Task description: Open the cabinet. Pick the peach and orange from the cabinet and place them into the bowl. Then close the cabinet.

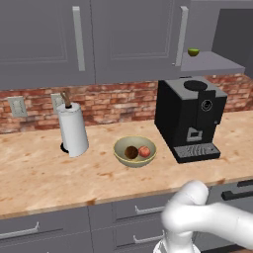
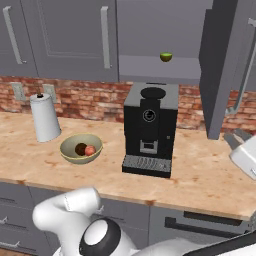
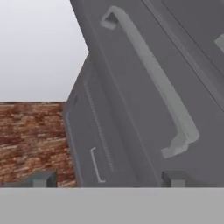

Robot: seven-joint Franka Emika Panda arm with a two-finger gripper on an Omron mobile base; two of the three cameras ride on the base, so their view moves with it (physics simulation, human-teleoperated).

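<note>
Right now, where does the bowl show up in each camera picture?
Left base view: bowl at lower centre, left of the coffee machine.
Right base view: bowl at left, again left of the coffee machine.
Hand view: not in it.
Shared landmark: the coffee machine.

Cabinet: tops of doors cut off by the upper frame edge in both base views; open right door cropped at the top.
Orange: lower part hidden by the bowl wall.
Tool: two fingertips and the wide gripper body showing at the bottom edge.
Worktop: runs off the left edge.
</note>
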